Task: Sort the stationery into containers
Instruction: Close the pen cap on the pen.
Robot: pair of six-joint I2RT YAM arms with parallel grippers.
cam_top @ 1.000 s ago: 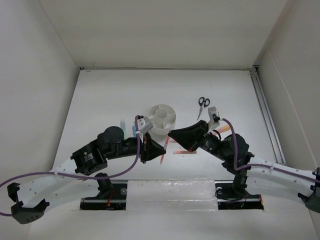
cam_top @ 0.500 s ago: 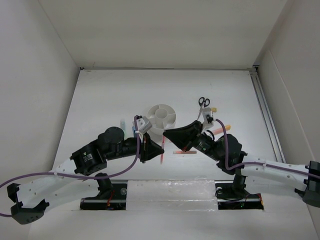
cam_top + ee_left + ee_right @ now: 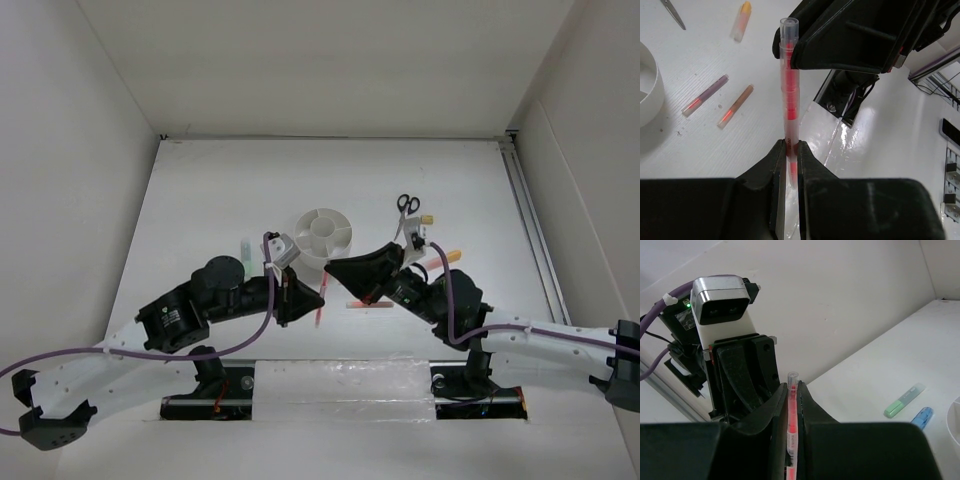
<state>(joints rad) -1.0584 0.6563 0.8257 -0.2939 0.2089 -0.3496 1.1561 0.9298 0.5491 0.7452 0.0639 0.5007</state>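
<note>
L arm [image 3: 190,305] & R arm [image 3: 445,295] angled inward, jaws both clamped, tip-to-tip.

Both arms, the left arm [image 3: 185,312] and the right arm [image 3: 455,300], have matte black joint housings nearest the gripper and white link shells further back. A purple cable [image 3: 70,352] trails back from each wrist. Behind the left gripper [image 3: 790,150] sits a white camera block [image 3: 721,305] with a grey face and a green light. Its side label is probably printed text, but it is too blurred to read. The fingers [image 3: 764,171] are black wedges.

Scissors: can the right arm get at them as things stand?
Probably not yet. The scissors lie uncovered on the table, close by, so the way looks free, but the right gripper is shut on a red pen and would have to let go first.
</note>
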